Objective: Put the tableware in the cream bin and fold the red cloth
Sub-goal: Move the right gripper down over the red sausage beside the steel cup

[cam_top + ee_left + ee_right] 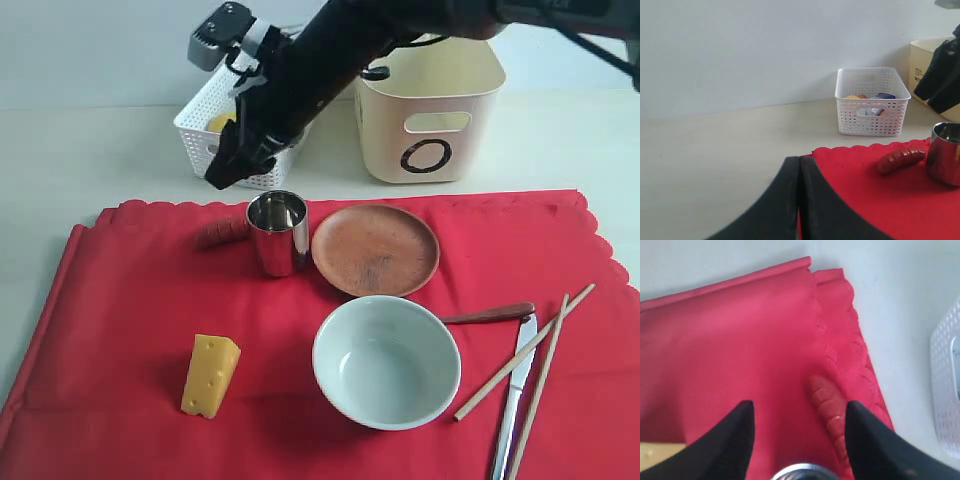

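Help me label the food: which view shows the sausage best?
The left wrist view: the sausage lies whole on the cloth beside the cup. The exterior view shows it small and shadowed, one end behind the cup. The right wrist view shows it close, one end lost by the right pincer.

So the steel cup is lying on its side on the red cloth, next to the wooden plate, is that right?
Not quite. The steel cup is not on its side: it stands upright, mouth up. The rest holds: it is on the red cloth, next to the wooden plate. The exterior view shows this.
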Available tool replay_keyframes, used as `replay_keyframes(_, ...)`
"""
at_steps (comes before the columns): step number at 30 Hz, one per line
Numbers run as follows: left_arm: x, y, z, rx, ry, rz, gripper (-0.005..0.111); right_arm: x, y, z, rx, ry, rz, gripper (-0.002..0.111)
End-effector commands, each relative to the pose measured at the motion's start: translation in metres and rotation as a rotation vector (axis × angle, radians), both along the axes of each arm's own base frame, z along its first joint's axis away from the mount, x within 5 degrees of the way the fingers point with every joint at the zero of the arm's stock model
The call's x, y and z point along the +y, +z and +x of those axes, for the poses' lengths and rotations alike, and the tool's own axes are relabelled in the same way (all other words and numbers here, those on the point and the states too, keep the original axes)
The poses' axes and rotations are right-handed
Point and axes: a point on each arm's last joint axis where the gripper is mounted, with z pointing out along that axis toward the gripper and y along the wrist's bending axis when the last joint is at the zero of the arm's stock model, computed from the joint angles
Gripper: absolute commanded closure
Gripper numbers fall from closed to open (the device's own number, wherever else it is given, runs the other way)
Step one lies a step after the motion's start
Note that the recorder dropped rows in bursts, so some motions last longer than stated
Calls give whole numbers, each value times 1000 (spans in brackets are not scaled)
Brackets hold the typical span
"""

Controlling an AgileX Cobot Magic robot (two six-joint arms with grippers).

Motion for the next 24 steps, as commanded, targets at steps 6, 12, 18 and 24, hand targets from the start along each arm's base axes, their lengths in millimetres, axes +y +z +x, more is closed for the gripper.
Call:
replay_keyframes(6,0,-1,0,-4,5,-3,105,49,-31,0,-239,-42,-90,35)
replay_keyframes(12,0,-1,0,-4,5,-3,105,53,-57,-1,-250,7,-171,35)
replay_keyframes(18,0,-1,0,-4,5,-5,105,53,-76,1,-239,11,-197,35)
replay_keyframes(24,0,-1,0,-4,5,-4,105,52,-92,3,-245,25,-230,35)
